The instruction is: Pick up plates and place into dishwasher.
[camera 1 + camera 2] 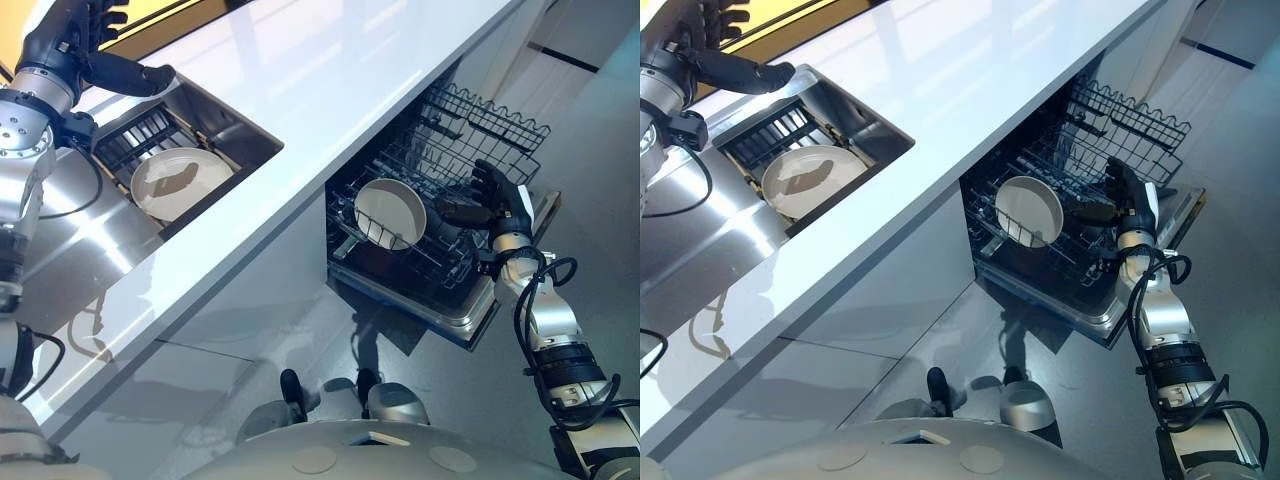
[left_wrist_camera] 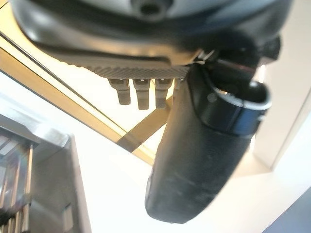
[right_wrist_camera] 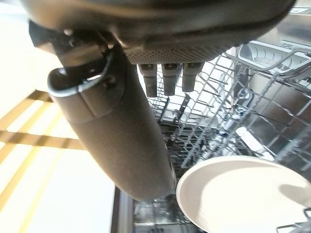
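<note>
left robot hand (image 1: pixel 85 45) spread near round white sink plate (image 1: pixel 180 182); right wrist view adds spread right robot hand (image 3: pixel 121 136) beside racked white plate (image 3: pixel 243 194).

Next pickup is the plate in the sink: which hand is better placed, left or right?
Left. The left hand hovers open above the sink, where the flat plate lies. The right hand is open at the dishwasher rack, beside the standing plate, so it would likely have to travel farther.
</note>
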{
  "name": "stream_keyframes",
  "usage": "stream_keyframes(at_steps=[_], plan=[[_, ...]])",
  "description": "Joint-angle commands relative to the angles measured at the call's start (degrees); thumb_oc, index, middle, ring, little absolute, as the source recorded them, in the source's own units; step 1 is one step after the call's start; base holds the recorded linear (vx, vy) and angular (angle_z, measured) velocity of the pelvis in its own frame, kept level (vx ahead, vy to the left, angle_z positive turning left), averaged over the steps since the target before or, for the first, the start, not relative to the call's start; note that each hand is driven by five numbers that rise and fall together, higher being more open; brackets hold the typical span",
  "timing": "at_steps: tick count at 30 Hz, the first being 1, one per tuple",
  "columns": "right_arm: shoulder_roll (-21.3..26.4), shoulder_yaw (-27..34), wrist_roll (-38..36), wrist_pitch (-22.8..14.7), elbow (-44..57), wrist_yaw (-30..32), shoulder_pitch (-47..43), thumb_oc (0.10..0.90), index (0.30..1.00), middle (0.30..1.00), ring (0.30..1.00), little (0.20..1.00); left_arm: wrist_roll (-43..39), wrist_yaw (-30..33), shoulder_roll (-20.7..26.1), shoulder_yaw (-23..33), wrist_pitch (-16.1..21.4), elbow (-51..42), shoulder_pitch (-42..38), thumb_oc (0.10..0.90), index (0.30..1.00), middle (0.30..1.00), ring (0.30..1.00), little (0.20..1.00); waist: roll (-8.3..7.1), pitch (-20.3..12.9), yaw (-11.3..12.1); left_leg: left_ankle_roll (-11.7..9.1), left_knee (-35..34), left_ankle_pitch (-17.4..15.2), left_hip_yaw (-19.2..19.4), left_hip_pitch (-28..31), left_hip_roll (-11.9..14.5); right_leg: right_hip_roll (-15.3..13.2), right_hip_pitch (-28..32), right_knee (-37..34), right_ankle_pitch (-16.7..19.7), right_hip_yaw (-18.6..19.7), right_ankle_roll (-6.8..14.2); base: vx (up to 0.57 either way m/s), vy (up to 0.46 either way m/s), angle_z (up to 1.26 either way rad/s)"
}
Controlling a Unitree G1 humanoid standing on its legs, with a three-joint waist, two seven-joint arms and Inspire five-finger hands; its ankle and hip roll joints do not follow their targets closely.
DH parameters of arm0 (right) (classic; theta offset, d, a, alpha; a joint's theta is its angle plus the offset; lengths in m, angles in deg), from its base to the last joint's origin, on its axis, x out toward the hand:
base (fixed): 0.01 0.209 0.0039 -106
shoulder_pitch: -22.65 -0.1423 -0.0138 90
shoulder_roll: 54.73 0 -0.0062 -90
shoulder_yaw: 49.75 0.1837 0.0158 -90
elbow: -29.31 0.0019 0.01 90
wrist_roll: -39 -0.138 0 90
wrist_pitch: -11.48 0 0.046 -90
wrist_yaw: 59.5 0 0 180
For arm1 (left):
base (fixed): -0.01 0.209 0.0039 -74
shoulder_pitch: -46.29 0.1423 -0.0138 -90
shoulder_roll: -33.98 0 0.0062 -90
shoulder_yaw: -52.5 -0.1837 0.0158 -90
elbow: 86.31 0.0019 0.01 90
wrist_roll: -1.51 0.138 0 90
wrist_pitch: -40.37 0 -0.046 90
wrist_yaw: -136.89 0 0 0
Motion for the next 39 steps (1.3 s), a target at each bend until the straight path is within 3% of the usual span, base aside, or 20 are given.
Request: stream_keyframes(at_steps=[1, 3, 10, 21, 29, 36, 39], plan=[[6.82, 2.6, -0.29, -7.64, 6.75, 0.48, -2.27, 0.8, 0.9, 0.9, 0.9, 0.9, 4.38, -0.05, 4.76, -1.41, -0.78, 4.85, -9.96, 0.8, 0.9, 0.9, 0.9, 0.9, 2.13, -8.22, 0.19, -1.14, 1.05, -8.58, 1.03, 1.4, -2.7, -0.35, -5.47, 6.66, -3.88, -2.19, 6.7, 0.02, 0.074, -0.17], [7.12, 3.3, 0.14, -8.12, 8.27, 0.06, -1.04, 0.8, 0.9, 0.9, 0.9, 0.9, 7.03, -3.32, 6.01, -2.74, -4.1, 8.1, -11.29, 0.8, 0.9, 0.9, 0.9, 0.9, 2.36, -8.01, -0.38, -1.03, 1.29, -8.74, 1.18, 1.19, -2.96, -0.42, -5.93, 6.88, -3.73, -2.22, 6.94, 0.03, 0.092, -0.23], [7.34, 5.61, 0.01, -7.31, 11.14, -0.44, 1.69, 0.8, 0.9, 0.9, 0.9, 0.9, 15.59, -12.64, 7.7, -1.71, -9.32, 13.92, -7.31, 0.8, 0.9, 0.9, 0.9, 0.9, 2.96, -6.9, -1.06, -0.54, 1.69, -8.84, 0.92, 0.58, -3.66, -0.46, -6.83, 7.93, -3.99, -2.01, 7.12, 0.01, 0.075, -0.16], [7.89, 7.43, -0.53, -7.55, 13.07, -0.1, 3.39, 0.8, 0.9, 0.9, 0.9, 0.9, 23.91, -24.57, 9.63, 0.42, -11.93, 20.22, 0.4, 0.8, 0.9, 0.9, 0.9, 0.9, 3.31, -6.09, -0.65, -0.38, 2.11, -8.44, 0.72, -0.43, -4.01, -0.57, -7.44, 8.58, -4.0, -2.88, 7.27, 0.02, 0.046, -0.04], [7.77, 7.14, -0.84, -7.2, 14.28, 0.51, 3.71, 0.8, 0.9, 0.9, 0.9, 0.9, 22.27, -26.35, 7.7, 2.29, -12.55, 20.03, 4.71, 0.8, 0.9, 0.9, 0.9, 0.9, 2.87, -5.77, -0.39, -0.3, 2.24, -8.29, 0.62, -0.73, -4.09, -0.31, -7.47, 8.72, -4.15, -3.1, 7.12, 0.0, 0.003, -0.01], [7.07, 6.09, 0.04, -7.45, 14.35, 0.29, 4.02, 0.8, 0.9, 0.9, 0.9, 0.9, 9.45, -22.6, 2.98, 4.45, -13.55, 18.84, 7.14, 0.8, 0.9, 0.9, 0.9, 0.9, 2.35, -5.69, -0.5, -0.34, 2.19, -8.07, 0.5, -0.7, -4.01, -0.01, -7.57, 9.09, -4.35, -3.42, 6.98, 0.04, 0.006, -0.01], [6.7, 5.34, 0.66, -7.51, 14.11, -0.32, 3.69, 0.8, 0.9, 0.9, 0.9, 0.9, 3.91, -16.65, 0.72, 5.58, -11.85, 19.12, 6.81, 0.8, 0.9, 0.9, 0.9, 0.9, 2.17, -5.61, -0.77, -0.36, 1.98, -7.95, 0.64, -0.53, -3.96, 0.11, -7.5, 9.09, -4.38, -3.48, 6.89, 0.07, 0.009, 0.01]])
